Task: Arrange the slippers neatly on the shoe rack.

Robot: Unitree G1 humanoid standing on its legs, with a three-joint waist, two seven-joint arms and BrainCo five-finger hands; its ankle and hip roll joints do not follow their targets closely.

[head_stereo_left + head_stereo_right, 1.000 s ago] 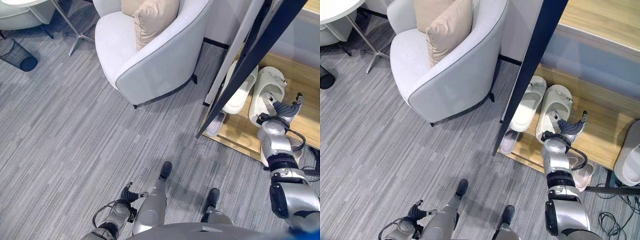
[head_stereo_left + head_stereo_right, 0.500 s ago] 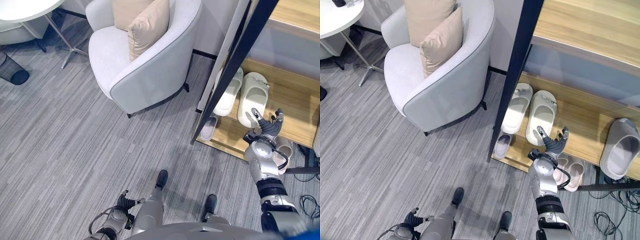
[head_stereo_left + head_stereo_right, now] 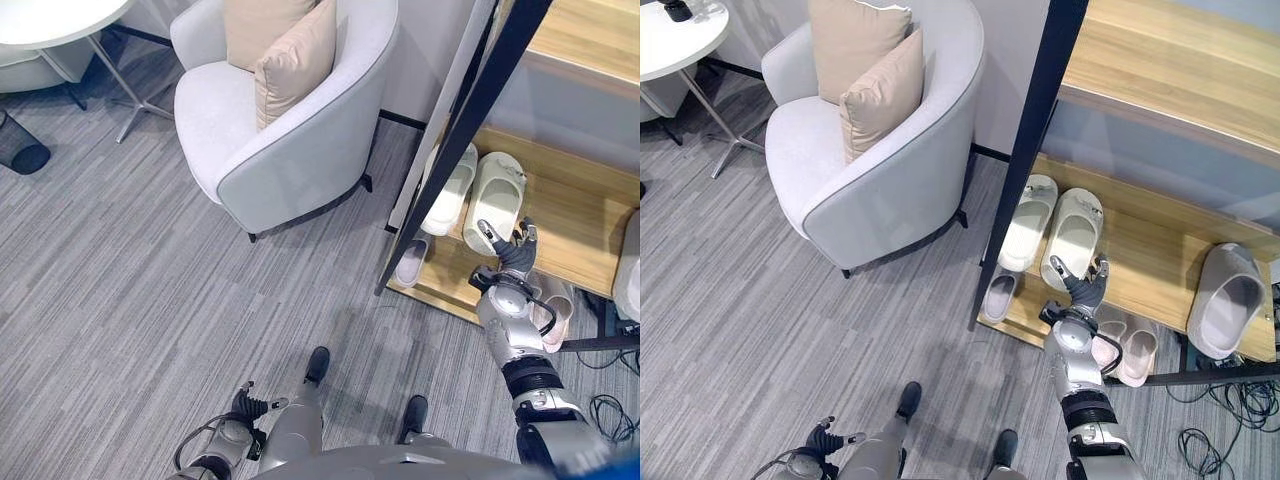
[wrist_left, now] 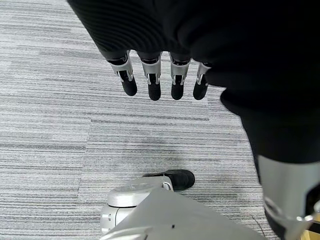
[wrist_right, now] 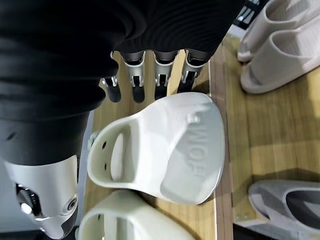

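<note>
**Inspector:** Rack (image 3: pixel 1160 255) status?

**Assistant:** Wooden shelves on a dark frame, at 2 o'clock in the head views. On the middle shelf a cream pair (image 3: pixel 1052 228) lies side by side at the left end, just right of the dark post. A grey slipper (image 3: pixel 1225 300) lies at the right end of the same shelf, well apart from the pair. On the bottom shelf a small grey slipper (image 3: pixel 997 297) sits at the left, and a pink pair (image 3: pixel 1127 351) lies further right, partly behind the right arm.

**Inspector:** Right hand?

**Assistant:** The right hand (image 3: pixel 1081 288) is raised in front of the rack, at 6 o'clock of the right cream slipper, near its heel end. Its fingers (image 5: pixel 139 80) are straight and spread, holding nothing. In its wrist view the fingertips hang just above the cream slipper (image 5: pixel 165 147), with no clear gap between them.

**Inspector:** Left hand?

**Assistant:** The left hand (image 3: pixel 252 403) hangs low at 7 o'clock, over the grey carpet (image 3: pixel 130 270). Its fingers (image 4: pixel 153 86) are relaxed and empty.

**Inspector:** Surroundings?

**Assistant:** A grey armchair (image 3: pixel 290 130) with a beige cushion (image 3: pixel 292 60) stands at 11 o'clock, left of the rack. A round white table (image 3: pixel 670 35) is at 10 o'clock.
</note>
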